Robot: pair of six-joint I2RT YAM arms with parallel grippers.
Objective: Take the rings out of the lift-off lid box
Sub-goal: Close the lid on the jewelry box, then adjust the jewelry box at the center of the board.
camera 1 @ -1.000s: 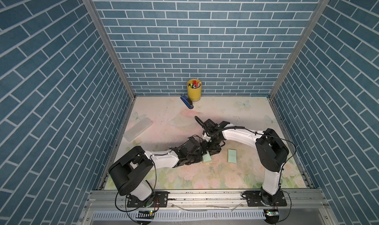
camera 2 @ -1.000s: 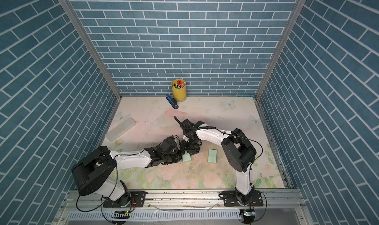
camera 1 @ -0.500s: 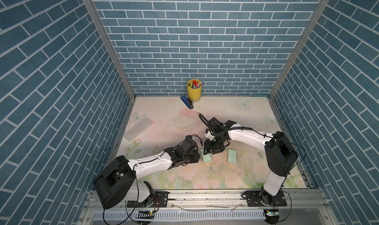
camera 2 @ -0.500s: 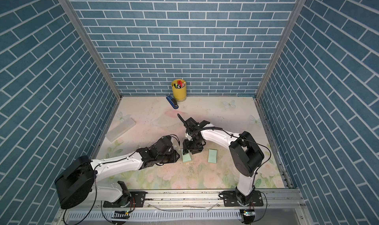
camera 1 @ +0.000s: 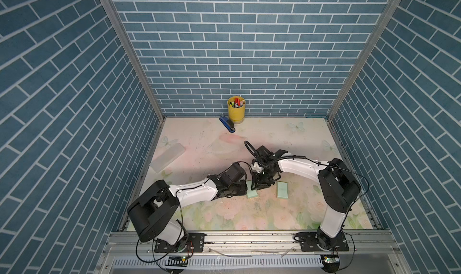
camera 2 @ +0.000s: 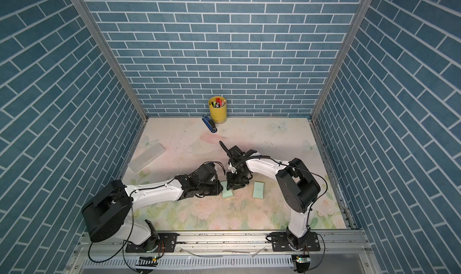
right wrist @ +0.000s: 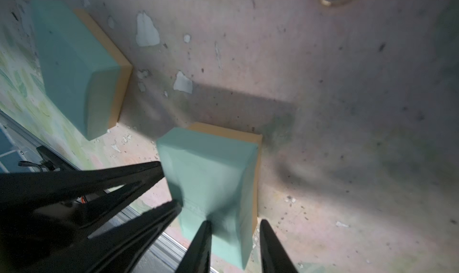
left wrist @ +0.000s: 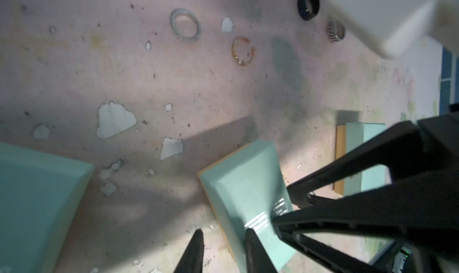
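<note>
Beyond the left hand (left wrist: 223, 234), loose rings (left wrist: 234, 49).

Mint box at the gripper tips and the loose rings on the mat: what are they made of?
Mint box: matte card, probably; tan raw edge. Black ring: smooth, small glint; coated metal or ceramic. Gold ring: shiny metal. Ribbed pale ring: likely metal.

Back edge: yellow cylindrical cup (camera 1: 236, 111) holding pens, upright. Blue stapler (camera 1: 227, 124) lies just beside it. Pale translucent rectangular block (camera 1: 167, 157) lies near the left wall on the floral-printed counter (camera 1: 249, 217).
</note>
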